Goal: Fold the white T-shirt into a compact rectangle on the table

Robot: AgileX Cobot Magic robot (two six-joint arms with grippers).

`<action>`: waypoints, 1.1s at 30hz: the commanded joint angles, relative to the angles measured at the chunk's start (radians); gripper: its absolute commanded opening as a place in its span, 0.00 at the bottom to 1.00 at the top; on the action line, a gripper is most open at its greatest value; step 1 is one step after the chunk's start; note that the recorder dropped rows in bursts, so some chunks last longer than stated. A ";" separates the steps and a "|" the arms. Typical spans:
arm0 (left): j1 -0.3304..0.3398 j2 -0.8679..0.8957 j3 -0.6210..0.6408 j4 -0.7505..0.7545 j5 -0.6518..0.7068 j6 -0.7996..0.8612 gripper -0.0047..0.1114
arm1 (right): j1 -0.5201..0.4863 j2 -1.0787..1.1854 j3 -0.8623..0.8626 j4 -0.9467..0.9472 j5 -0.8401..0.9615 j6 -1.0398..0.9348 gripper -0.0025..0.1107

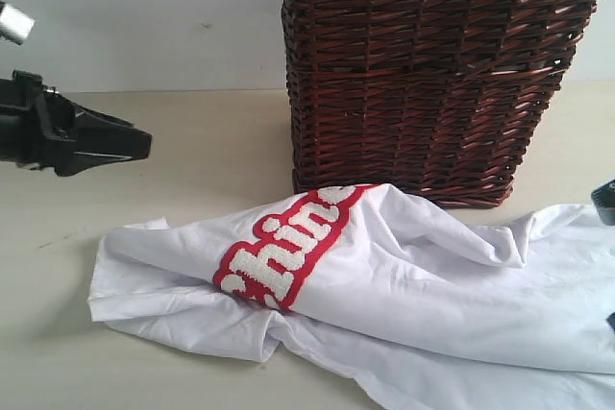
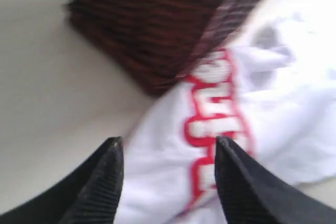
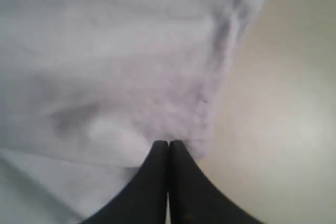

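Observation:
The white T-shirt (image 1: 404,285) lies crumpled on the table (image 1: 192,170), its red strip with fuzzy white lettering (image 1: 288,242) facing up near the middle. My left gripper (image 1: 135,144) hovers above the table, left of the shirt and clear of it. In the left wrist view that gripper (image 2: 168,144) is open, with the shirt (image 2: 163,182) and red lettering (image 2: 215,114) below the gap and nothing between the fingers. My right gripper (image 3: 168,143) is shut, its tips empty above the puckered edge of the shirt (image 3: 105,66). Only a dark bit of it (image 1: 606,202) shows at the exterior view's right edge.
A tall dark brown wicker basket (image 1: 432,74) with a lace-trimmed liner stands just behind the shirt, touching its back edge. Bare table (image 1: 58,352) lies left of and in front of the shirt. The left wrist view is blurred.

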 commanded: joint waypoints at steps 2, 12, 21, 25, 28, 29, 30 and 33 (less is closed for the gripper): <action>-0.059 0.006 0.024 0.147 0.284 -0.068 0.35 | -0.002 -0.023 -0.007 0.660 -0.103 -0.658 0.02; -0.294 0.086 0.040 0.404 0.099 0.053 0.50 | -0.002 -0.023 -0.015 1.236 -0.078 -1.248 0.02; -0.560 0.165 0.040 0.422 -0.234 0.193 0.57 | -0.002 -0.023 -0.016 1.053 -0.080 -1.186 0.02; -0.599 0.222 0.040 0.399 -0.342 0.197 0.56 | -0.002 -0.024 -0.016 1.046 -0.080 -1.148 0.02; -0.599 0.305 0.040 0.419 -0.372 0.229 0.38 | -0.002 -0.024 -0.016 1.046 -0.080 -1.148 0.02; -0.599 0.314 0.040 0.419 -0.373 0.231 0.33 | -0.002 -0.024 -0.016 1.046 -0.080 -1.146 0.02; -0.599 0.325 0.040 0.414 -0.373 0.231 0.18 | -0.002 -0.024 -0.016 1.046 -0.080 -1.141 0.02; -0.599 0.311 0.040 0.435 -0.371 0.231 0.04 | -0.002 -0.024 -0.016 1.046 -0.080 -1.141 0.02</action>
